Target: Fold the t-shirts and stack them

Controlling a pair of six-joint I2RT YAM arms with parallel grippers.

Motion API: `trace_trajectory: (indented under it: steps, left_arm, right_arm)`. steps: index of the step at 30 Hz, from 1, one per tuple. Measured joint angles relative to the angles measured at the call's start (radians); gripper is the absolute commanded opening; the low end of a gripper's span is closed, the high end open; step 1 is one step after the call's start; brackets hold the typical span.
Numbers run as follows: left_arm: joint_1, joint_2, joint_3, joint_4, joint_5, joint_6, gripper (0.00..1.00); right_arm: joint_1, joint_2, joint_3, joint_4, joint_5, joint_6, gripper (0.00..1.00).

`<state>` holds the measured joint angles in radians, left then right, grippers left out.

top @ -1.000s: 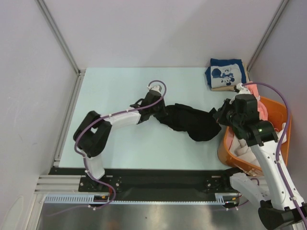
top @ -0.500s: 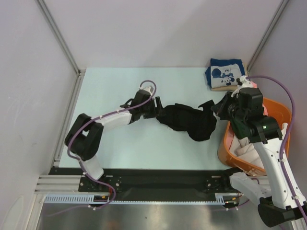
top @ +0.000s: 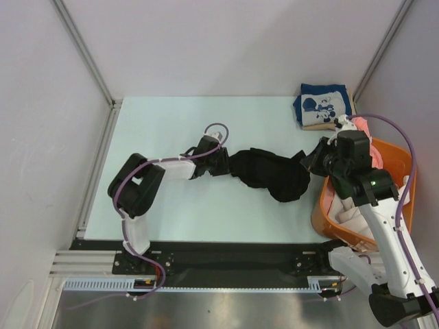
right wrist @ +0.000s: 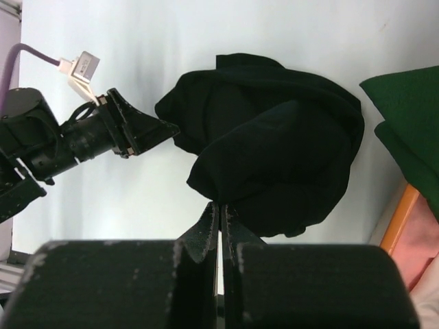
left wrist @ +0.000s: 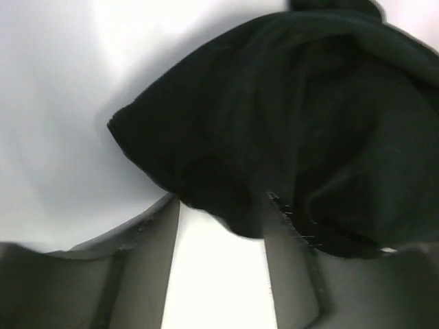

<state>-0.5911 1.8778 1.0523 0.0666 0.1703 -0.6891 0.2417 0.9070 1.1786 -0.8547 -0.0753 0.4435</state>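
Observation:
The black t-shirt (top: pixel 271 175) lies crumpled mid-table between both grippers. My left gripper (top: pixel 223 163) is at its left edge; in the left wrist view it (left wrist: pixel 223 216) is open, with a fold of black cloth (left wrist: pixel 274 123) at the fingertips. My right gripper (top: pixel 312 159) is at the shirt's right edge; in the right wrist view it (right wrist: pixel 221 205) is shut on the black shirt's (right wrist: pixel 274 144) edge. A folded navy t-shirt with white print (top: pixel 321 106) lies at the back right. Pink (top: pixel 377 154) and off-white (top: pixel 350 212) shirts lie in the basket; a dark green one (right wrist: pixel 405 116) shows in it too.
The orange plastic basket (top: pixel 405 164) stands at the right table edge under my right arm. Grey walls with metal posts close in the table's left, back and right. The pale table (top: pixel 164 130) spreads left of the shirt.
My left gripper pulled left, then came back right to the shirt's edge. My right gripper rose and dropped slightly. The black shirt is bunched tighter.

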Motion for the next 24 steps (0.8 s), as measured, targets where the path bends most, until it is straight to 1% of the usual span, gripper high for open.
trace_trajectory:
  steps: [1,2,3,6,8,10,11,13,16,17,18,20,22,24]
  left_arm:
    - [0.0,0.018,0.004,0.003,0.006,-0.012,0.27]
    - [0.0,0.035,0.008,0.009,0.013,-0.013,0.03]
    - [0.0,0.05,0.017,0.012,0.023,-0.019,0.0]
    - [0.0,0.066,0.045,0.0,0.035,-0.018,0.0]
    - [0.004,0.041,0.054,-0.032,0.023,-0.018,0.0]
    - [0.02,-0.03,0.06,-0.119,0.009,-0.01,0.0]
    - [0.032,-0.072,0.072,-0.162,0.002,-0.006,0.0]
    - [0.088,-0.187,0.15,-0.287,-0.012,0.014,0.0]
    - [0.206,-0.332,0.372,-0.434,-0.034,0.058,0.0]
    - [0.233,-0.358,0.479,-0.477,-0.04,0.079,0.0]
    - [0.295,-0.406,0.565,-0.508,-0.05,0.092,0.0]
    - [0.378,-0.462,0.759,-0.578,-0.078,0.129,0.0]
    - [0.423,-0.506,0.95,-0.658,-0.1,0.172,0.0]
    - [0.43,-0.547,1.085,-0.725,-0.119,0.21,0.0]
  right_arm:
    - [0.0,0.0,-0.003,0.0,0.001,0.0,0.0]
    - [0.0,0.0,-0.006,0.0,0.003,0.0,0.0]
    - [0.0,0.0,-0.007,0.0,0.005,0.0,0.0]
    - [-0.002,0.005,-0.008,0.002,0.006,0.0,0.0]
    - [-0.002,0.017,-0.002,0.002,0.006,0.0,0.0]
    - [-0.002,0.052,0.038,-0.013,0.002,-0.002,0.0]
    - [-0.002,0.086,0.086,-0.026,0.0,-0.005,0.0]
    - [-0.002,0.161,0.215,-0.058,-0.002,-0.015,0.0]
    - [-0.002,0.269,0.468,-0.09,0.002,-0.037,0.0]
    - [-0.003,0.301,0.557,-0.098,0.005,-0.044,0.0]
    - [-0.003,0.326,0.643,-0.1,0.006,-0.053,0.0]
    - [-0.004,0.362,0.796,-0.113,0.007,-0.065,0.0]
    - [-0.004,0.37,0.894,-0.106,0.006,-0.081,0.0]
    - [-0.004,0.346,0.943,-0.077,0.005,-0.096,0.0]
